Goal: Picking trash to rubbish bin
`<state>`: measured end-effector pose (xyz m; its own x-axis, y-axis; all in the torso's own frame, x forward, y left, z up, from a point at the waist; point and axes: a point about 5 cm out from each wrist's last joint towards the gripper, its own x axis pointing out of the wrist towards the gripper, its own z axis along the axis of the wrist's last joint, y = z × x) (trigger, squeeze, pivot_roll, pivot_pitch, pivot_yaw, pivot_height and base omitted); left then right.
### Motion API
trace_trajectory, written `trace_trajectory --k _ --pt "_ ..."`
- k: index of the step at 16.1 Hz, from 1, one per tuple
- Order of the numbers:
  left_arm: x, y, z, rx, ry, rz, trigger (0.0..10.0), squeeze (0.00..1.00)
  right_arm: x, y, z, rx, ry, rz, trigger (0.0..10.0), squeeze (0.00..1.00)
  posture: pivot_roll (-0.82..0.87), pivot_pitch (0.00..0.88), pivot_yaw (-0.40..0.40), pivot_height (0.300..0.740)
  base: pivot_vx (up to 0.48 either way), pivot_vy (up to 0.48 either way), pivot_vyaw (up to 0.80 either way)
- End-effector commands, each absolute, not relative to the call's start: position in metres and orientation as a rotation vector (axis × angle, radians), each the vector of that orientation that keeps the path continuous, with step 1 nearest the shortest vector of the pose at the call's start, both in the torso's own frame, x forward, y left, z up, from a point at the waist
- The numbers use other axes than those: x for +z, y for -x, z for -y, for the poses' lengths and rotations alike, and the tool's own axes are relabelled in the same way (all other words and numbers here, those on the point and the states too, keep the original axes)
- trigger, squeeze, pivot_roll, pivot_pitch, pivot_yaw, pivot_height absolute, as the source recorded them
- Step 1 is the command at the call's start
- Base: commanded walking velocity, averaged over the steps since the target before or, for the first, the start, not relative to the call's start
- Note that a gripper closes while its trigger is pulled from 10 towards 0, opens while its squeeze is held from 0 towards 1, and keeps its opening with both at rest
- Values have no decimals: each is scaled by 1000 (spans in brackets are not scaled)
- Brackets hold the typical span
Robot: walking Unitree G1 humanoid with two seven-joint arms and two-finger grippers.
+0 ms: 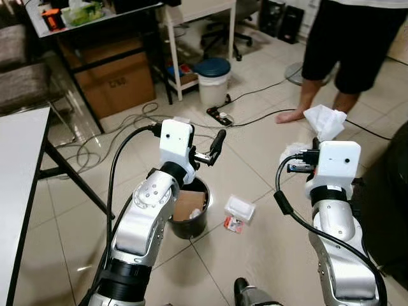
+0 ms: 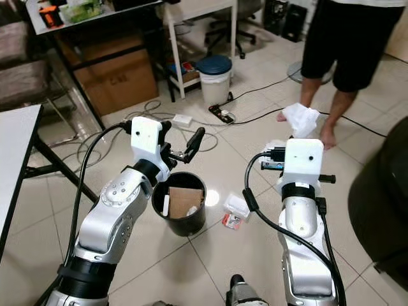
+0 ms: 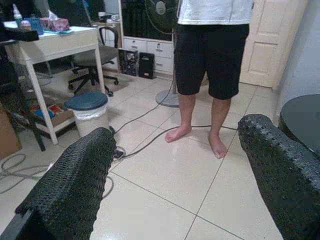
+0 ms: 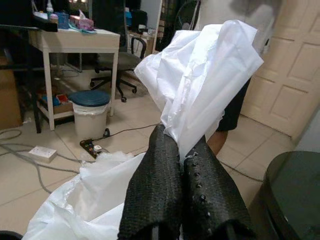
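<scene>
A small black rubbish bin [image 1: 191,217] stands on the tiled floor between my arms, with a piece of cardboard [image 2: 185,201] inside it. Just above the bin's far rim my left gripper [image 1: 208,154] is open and holds nothing; its fingers [image 3: 75,185] stand wide apart in the left wrist view. My right gripper [image 4: 182,150] is shut on a crumpled white plastic bag [image 1: 325,121], raised to the right of the bin. A white packet [image 1: 240,208] with a red scrap beside it lies on the floor right of the bin.
A barefoot person [image 1: 347,44] in black shorts stands ahead on the right. Farther back are a white bin with a blue lid [image 1: 213,80], a power strip [image 1: 220,116] with cables, and a cardboard box [image 1: 115,80]. A white table [image 1: 19,166] is at left, a dark round object [image 1: 392,191] at right.
</scene>
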<state>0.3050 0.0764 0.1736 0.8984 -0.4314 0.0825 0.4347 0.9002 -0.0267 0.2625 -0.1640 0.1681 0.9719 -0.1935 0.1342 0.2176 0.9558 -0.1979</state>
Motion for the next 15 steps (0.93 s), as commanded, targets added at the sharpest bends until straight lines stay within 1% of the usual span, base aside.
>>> trace_trajectory --k 1,4,7,9,15 --pt "173 -305 -80 -442 35 72 10000 0 172 -263 159 -183 220 141 10000 0 -55 112 89 740 0 0 800" --pt "174 -305 -78 -450 34 71 10000 0 170 -261 158 -185 217 136 10000 0 -58 114 93 740 0 0 800" --pt "174 -303 -75 -491 44 79 10000 0 169 -261 158 -187 214 134 10000 0 -59 114 93 740 0 0 0" --pt "175 -302 -75 -498 45 84 10000 0 169 -261 157 -185 215 136 10000 0 -57 114 93 740 279 0 0" --pt "174 -301 -75 -499 46 81 10000 0 168 -260 158 -184 220 130 10000 0 -58 117 92 740 480 0 0"
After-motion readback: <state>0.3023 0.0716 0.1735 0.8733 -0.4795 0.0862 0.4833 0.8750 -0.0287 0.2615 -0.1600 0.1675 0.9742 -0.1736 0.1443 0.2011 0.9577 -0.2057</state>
